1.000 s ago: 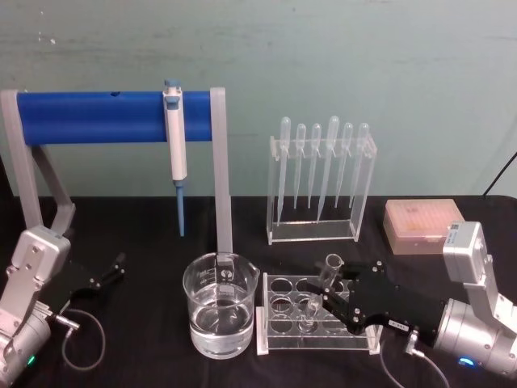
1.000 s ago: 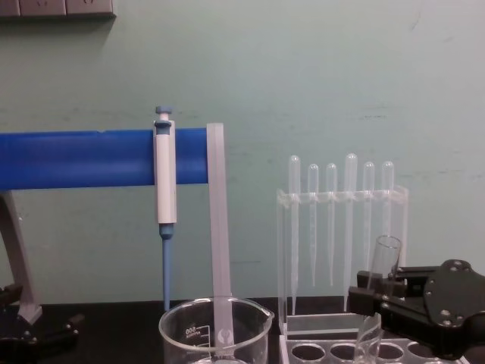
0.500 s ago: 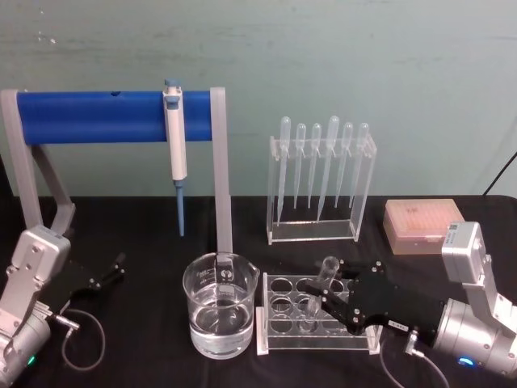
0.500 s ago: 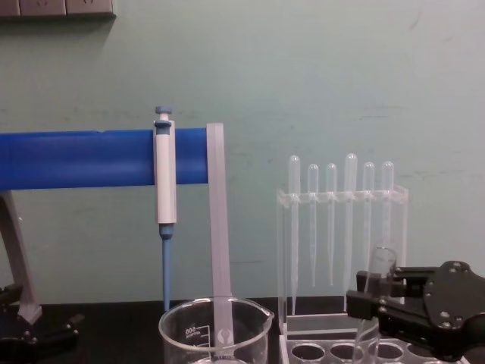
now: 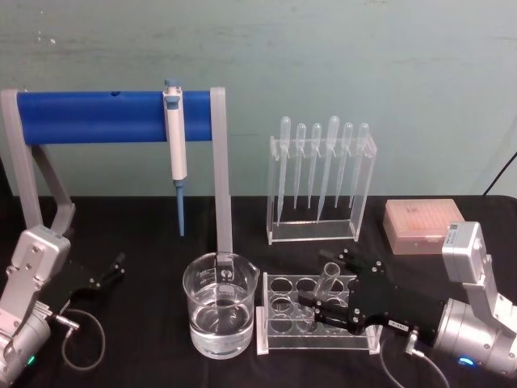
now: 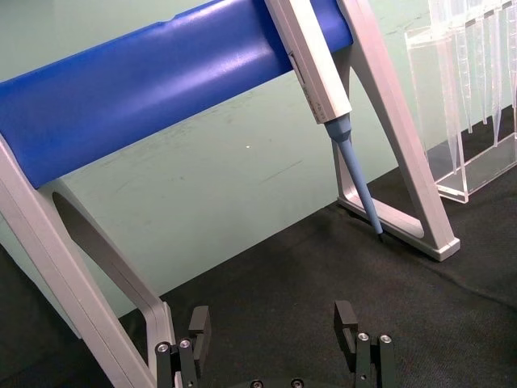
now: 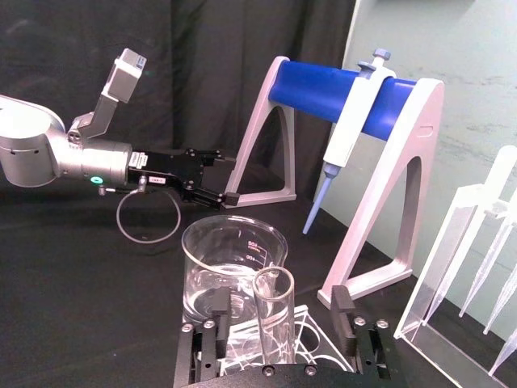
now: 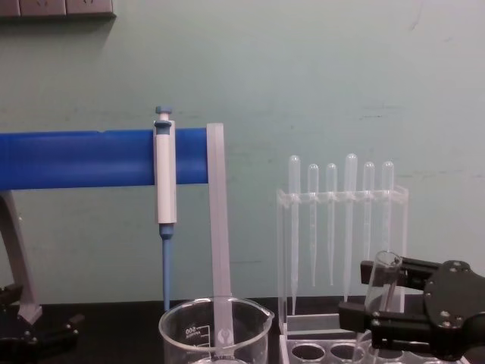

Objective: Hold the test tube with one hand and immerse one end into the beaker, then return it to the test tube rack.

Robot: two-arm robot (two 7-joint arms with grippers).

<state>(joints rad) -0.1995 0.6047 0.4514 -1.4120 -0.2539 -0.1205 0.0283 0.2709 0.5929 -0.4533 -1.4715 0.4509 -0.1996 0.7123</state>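
Black cloth covers the counter [image 5: 145, 222], with a pale green wall behind it. Far out at my left, the left gripper [image 5: 101, 275] sits parked low on the cloth, its fingers [image 6: 346, 319] spread apart and holding nothing; I judge it idle for this job. Ahead of those fingers stands the blue pipette stand [image 5: 113, 115], with the white-and-blue micropipette [image 5: 174, 145] hanging from its bar, well clear of the work.

Moving right, the beaker [image 5: 220, 304] stands on the cloth partly filled with clear liquid, just to the left of the clear rack [image 5: 317, 319]. It is close enough that a short sideways carry should reach it.

Over the rack, the right gripper [image 5: 321, 303] has come in low from my right, and its fingers [image 7: 345, 311] sit on either side of the test tube [image 5: 326, 279]. They look parted, with a gap at each side, so I judge the tube released and resting in its rack hole, leaning a little with its open rim up. The beaker lies just beyond those fingers.

Behind the rack, the plastic pipettes [image 5: 323, 166] hang in their own holder, and a tip box [image 5: 422, 225] rests further right.
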